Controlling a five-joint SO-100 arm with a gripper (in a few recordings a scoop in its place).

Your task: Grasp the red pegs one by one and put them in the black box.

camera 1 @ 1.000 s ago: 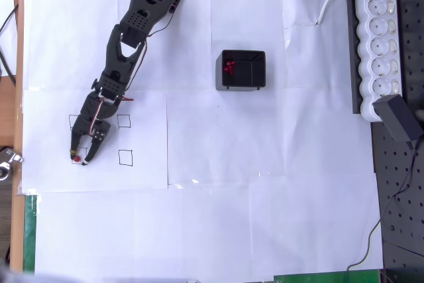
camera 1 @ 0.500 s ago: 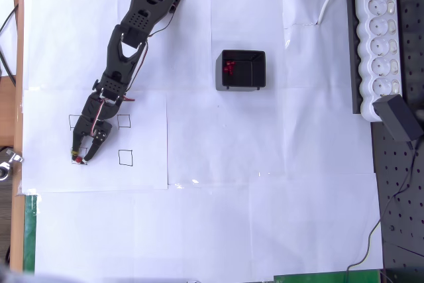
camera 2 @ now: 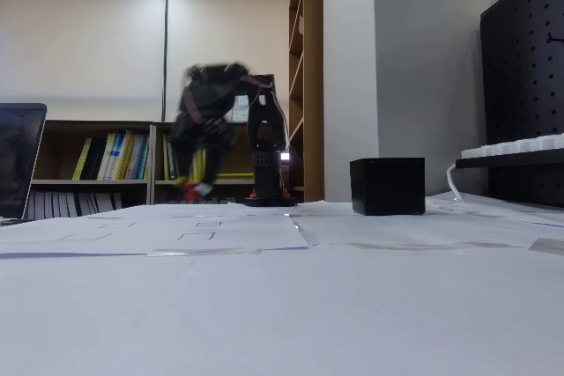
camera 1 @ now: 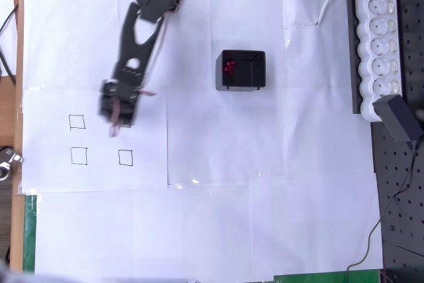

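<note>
Overhead view: arm blurred, gripper [camera 1: 115, 112] over the 12–1 o'clock side of the printed squares [camera 1: 79, 156], near the upper-right one. All visible squares read bare, so prob. no pegs left on the paper [camera 1: 199, 230]. Can't tell finger state from this view, too smeared.
Black box [camera 1: 242, 69] sits at 3 o'clock from gripper, well apart. Inside, red pegs [camera 1: 229, 67] bunched against its 9 o'clock wall; count unclear, rest of the hollow dark. Power strip [camera 1: 378, 38] far at 3 o'clock, adapter [camera 1: 399, 118] plugged in at its 6 o'clock end.

Fixed view: gripper [camera 2: 196, 188] raised off the table, pointing down, a red bit at the tips, likely a peg pinched for carry; fingers look closed on it, but the blur means not certain. Box [camera 2: 387, 186] at 3 o'clock of arm, opaque side, contents hidden. Judgement: lifted for clearance, transit to box.
</note>
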